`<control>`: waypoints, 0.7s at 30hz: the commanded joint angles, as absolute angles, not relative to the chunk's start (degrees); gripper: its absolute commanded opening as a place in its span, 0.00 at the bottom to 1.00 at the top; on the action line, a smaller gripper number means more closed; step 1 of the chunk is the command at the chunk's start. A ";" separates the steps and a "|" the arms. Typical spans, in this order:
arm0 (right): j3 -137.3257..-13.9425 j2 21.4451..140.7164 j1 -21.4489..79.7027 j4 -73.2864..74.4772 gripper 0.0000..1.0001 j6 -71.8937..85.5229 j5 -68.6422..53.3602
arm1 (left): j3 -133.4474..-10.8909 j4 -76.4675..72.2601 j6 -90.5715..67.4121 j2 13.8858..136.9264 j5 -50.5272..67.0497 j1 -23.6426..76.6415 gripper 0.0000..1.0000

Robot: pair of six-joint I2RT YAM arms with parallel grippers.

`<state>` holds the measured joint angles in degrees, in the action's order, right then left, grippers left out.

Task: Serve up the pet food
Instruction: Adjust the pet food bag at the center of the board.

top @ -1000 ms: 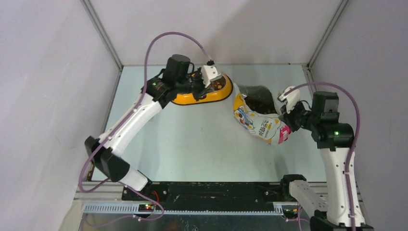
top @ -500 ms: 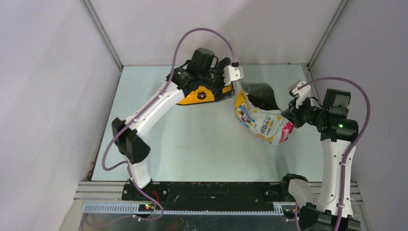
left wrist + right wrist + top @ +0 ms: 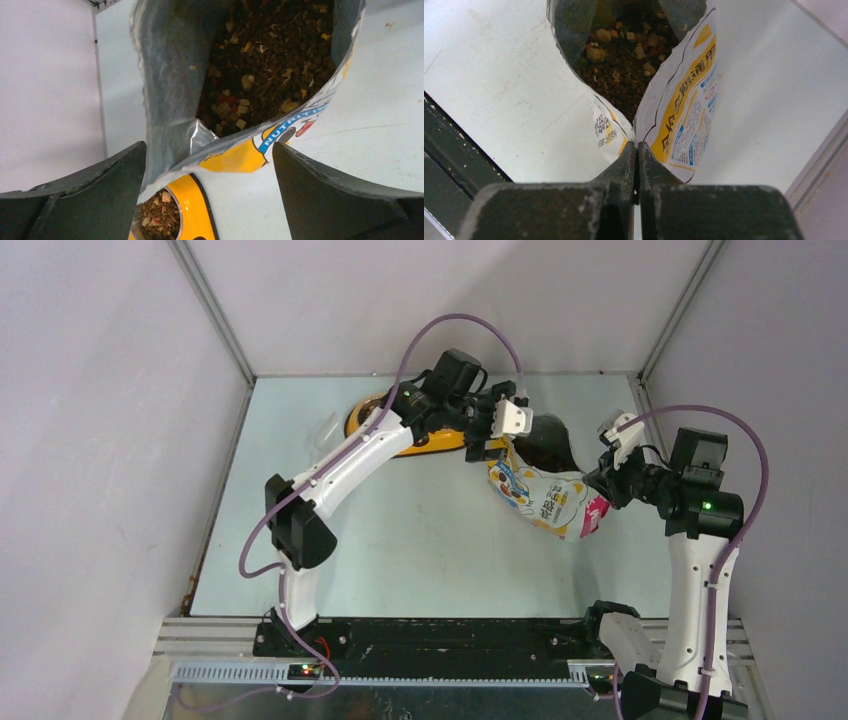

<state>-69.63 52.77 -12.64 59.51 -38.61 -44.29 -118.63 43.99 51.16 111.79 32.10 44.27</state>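
Observation:
The foil bag [image 3: 541, 497] stands upright with its mouth open upward, full of brown pet food [image 3: 270, 60] [image 3: 624, 65]. My right gripper [image 3: 601, 477] [image 3: 638, 146] is shut on the bag's edge at its right side. My left gripper [image 3: 501, 436] [image 3: 209, 150] is open at the bag's mouth, its fingers [image 3: 320, 190] straddling the left lip without touching it. Below that lip is the yellow bowl [image 3: 432, 443] [image 3: 195, 200], and one steel cup holds kibble [image 3: 156, 216].
A clear plastic thing [image 3: 328, 428] lies on the table just left of the bowl. Grey walls close in the table on the left, back and right. The black base rail [image 3: 430, 637] runs along the near edge.
My left arm has swung right from over the bowl to the bag's mouth, and its gripper has opened. The right gripper has barely moved, still pinching the bag.

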 commanded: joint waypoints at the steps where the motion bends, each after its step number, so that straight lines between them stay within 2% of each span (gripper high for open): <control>1: -71.29 50.71 -13.01 53.52 0.00 -39.72 -48.72 | -119.92 44.38 54.79 113.33 31.08 45.64 0.95; 10: -71.25 50.75 -13.05 53.61 0.00 -40.07 -48.84 | -118.82 41.16 53.54 112.80 27.43 45.57 0.90; 12: -71.24 50.79 -13.01 53.66 0.00 -40.08 -48.94 | -118.96 41.58 53.88 112.61 27.21 45.49 0.84; 15: -71.27 50.61 -13.01 53.43 0.00 -40.01 -48.80 | -119.00 43.39 55.98 112.87 27.37 45.48 0.71; 21: -71.22 49.93 -13.10 52.86 0.00 -39.57 -48.18 | -116.76 48.16 58.64 112.81 29.30 45.53 0.54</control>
<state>-69.19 52.45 -12.64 59.51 -39.24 -44.84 -118.39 43.62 56.14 113.71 27.57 45.60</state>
